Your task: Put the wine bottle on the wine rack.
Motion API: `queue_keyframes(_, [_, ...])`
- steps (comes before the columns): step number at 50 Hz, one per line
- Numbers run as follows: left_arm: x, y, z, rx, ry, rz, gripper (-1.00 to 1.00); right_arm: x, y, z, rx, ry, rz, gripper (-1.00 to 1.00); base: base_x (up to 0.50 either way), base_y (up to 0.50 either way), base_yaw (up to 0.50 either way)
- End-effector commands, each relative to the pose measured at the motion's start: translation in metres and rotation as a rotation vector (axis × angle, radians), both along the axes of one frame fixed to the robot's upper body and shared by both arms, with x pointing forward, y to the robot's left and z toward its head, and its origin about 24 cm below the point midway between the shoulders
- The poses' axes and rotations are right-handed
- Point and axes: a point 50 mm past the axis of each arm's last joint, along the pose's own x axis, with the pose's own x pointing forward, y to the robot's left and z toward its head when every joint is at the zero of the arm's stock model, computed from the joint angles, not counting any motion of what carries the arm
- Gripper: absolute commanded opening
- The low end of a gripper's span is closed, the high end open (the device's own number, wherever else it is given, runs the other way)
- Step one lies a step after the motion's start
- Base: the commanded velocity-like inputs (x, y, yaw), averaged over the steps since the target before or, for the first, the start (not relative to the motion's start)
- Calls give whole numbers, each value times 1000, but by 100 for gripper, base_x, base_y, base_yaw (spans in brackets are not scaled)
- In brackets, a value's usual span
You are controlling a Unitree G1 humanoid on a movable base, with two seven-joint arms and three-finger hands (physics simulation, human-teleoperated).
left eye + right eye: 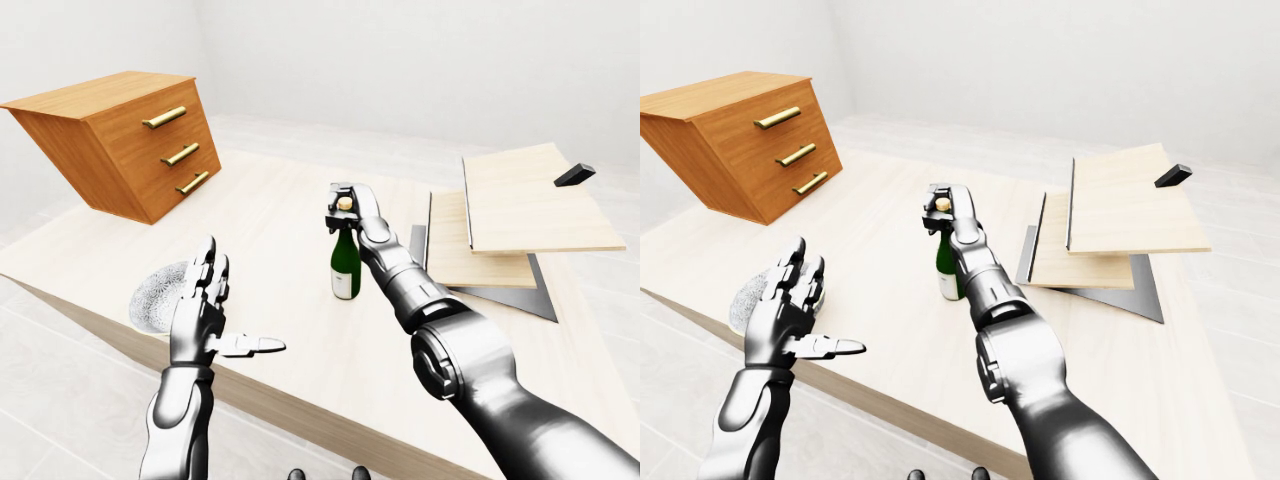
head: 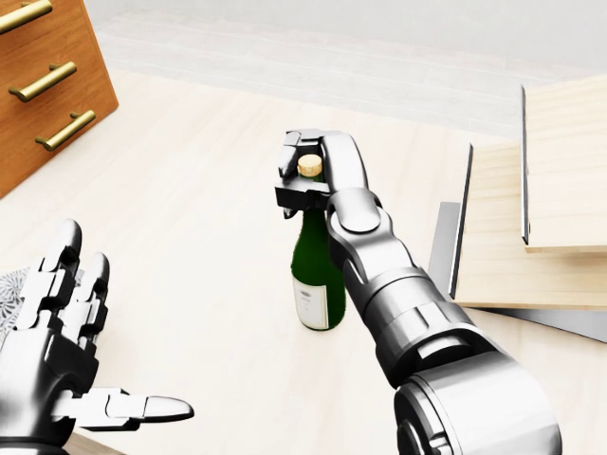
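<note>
one wine bottle (image 2: 316,275), right hand (image 2: 305,175) gripping neck

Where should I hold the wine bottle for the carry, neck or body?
The right hand is already shut on the neck of the wine bottle, coming from the view's right just under the cork. The bottle stands upright and the neck is its slimmest part, so the fingers wrap it fully. The wider body probably would not let them close.

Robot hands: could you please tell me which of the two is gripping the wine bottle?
The right robot hand, closed round the wine bottle neck; the left robot hand is open and empty.
</note>
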Motion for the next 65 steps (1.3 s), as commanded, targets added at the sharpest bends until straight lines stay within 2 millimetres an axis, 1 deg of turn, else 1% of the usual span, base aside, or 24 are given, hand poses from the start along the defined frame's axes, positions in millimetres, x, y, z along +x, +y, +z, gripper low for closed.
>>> queue_keyframes(1, [-2,0,0,0,1,0,100,1,-3,3,-21,-14,-2,-100,0,0,0])
queue_keyframes(16, [-2,-4,5,-2,-19,-4,100,7,-15,21,-7,-45,-24,-100,0,0,0])
queue_keyframes(17, [-3,-4,5,0,-22,-4,100,9,-17,25,-6,-51,-27,-100,0,0,0])
queue_keyframes(19, [-3,-4,6,0,-24,-4,100,9,-17,26,-4,-53,-28,-100,0,0,0])
queue_keyframes(24, [-2,-3,6,-3,-26,-2,100,12,-22,38,-2,-69,-41,-100,0,0,0])
queue_keyframes(29, [-1,-3,5,-7,-24,-5,100,14,-26,52,2,-91,-49,-100,0,0,0])
queue_keyframes(30, [-1,-3,5,-7,-24,-5,100,14,-26,52,2,-91,-49,-100,0,0,0])
queue_keyframes(35, [-1,-2,7,-6,-33,-4,100,16,-33,67,28,-117,-68,-100,0,0,0])
queue_keyframes(36, [-1,-2,7,-6,-33,-4,100,16,-33,67,28,-117,-68,-100,0,0,0])
queue_keyframes(37, [-1,-2,8,-7,-35,-3,100,17,-37,74,37,-127,-77,-100,0,0,0])
queue_keyframes(40, [-1,-2,8,-7,-37,-3,100,17,-39,78,43,-133,-83,-100,0,0,0])
queue_keyframes(43, [-1,-1,8,-9,-34,-4,100,17,-46,94,77,-193,-96,-100,0,0,0])
queue_keyframes(44, [-1,-1,8,-9,-34,-4,100,17,-46,95,78,-195,-96,-100,0,0,0])
queue_keyframes(49, [0,-1,4,-13,-19,-6,100,14,-57,112,110,-269,-118,-100,0,0,0])
queue_keyframes(58, [1,-1,3,-16,-16,-7,100,6,-74,149,168,-414,-154,-100,0,0,0])
queue_keyframes(65, [3,1,-1,-19,0,-7,100,-1,-91,167,213,-484,-188,-100,0,0,0])
